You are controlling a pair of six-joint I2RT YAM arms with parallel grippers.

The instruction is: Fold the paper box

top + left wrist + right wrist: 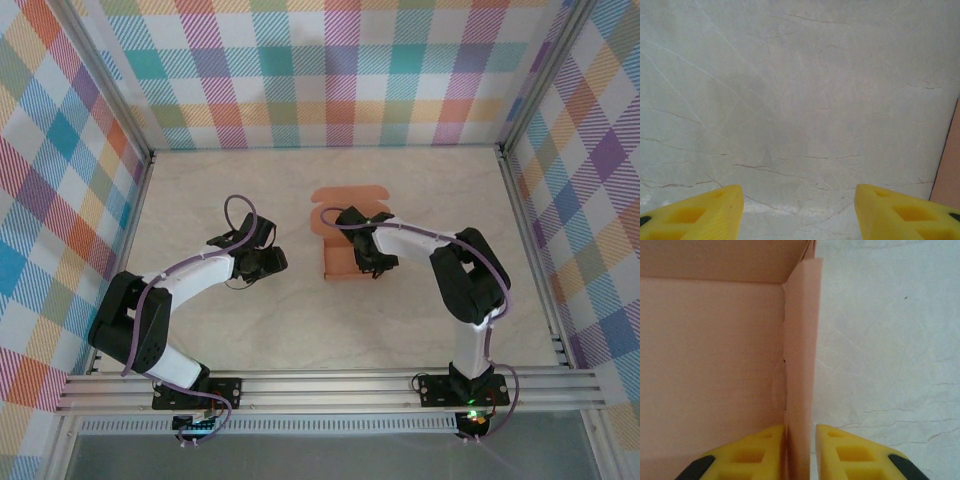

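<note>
Since the right gripper (800, 430) straddles the raised side wall (801, 340) of the paper box (336, 250), one finger inside over the box floor (710, 355) and one outside over the worktop (790, 100), I read this as a wall-forming step: pinch the flap to hold it upright along its crease. The jaws are narrow and look closed on the card. The right pad's contact is hard to confirm at this angle.

The box sits mid-worktop, partly formed, with a rounded flap (335, 198) lying flat on the far side.

The left gripper (799, 192) hangs fairly wide with nothing between its fingers, just left of the box, whose edge shows at the frame's right. Probably parked there to brace or take the opposite wall.

Risk: thin card, so an off-crease pinch could buckle it.
</note>
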